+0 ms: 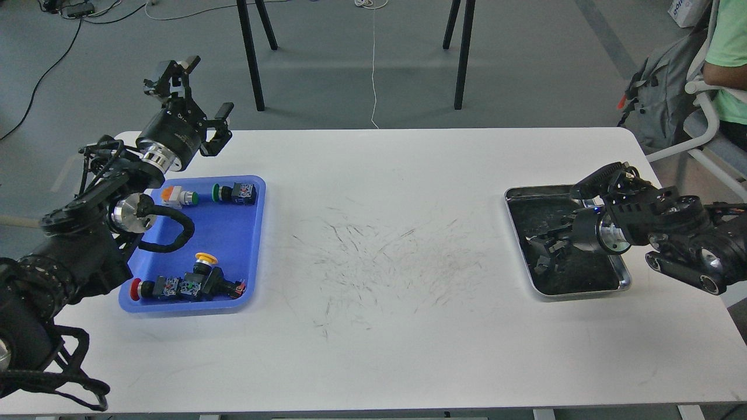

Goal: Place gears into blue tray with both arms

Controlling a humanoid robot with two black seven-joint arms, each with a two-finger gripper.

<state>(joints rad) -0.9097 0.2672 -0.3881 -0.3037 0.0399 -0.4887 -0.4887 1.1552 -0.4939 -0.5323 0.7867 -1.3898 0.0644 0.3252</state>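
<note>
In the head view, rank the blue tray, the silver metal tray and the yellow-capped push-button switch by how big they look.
1. Blue tray, though its left part is hidden behind the left arm.
2. Silver metal tray, somewhat smaller, with the right tool over it.
3. Yellow-capped push-button switch, far smaller, lying inside the blue tray.

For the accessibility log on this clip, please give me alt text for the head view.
The right gripper reaches down into the silver tray on a white table, while the left gripper hangs open above the far end of the blue tray. The blue tray holds colour-capped push-button switches; no gear can be made out.
</note>
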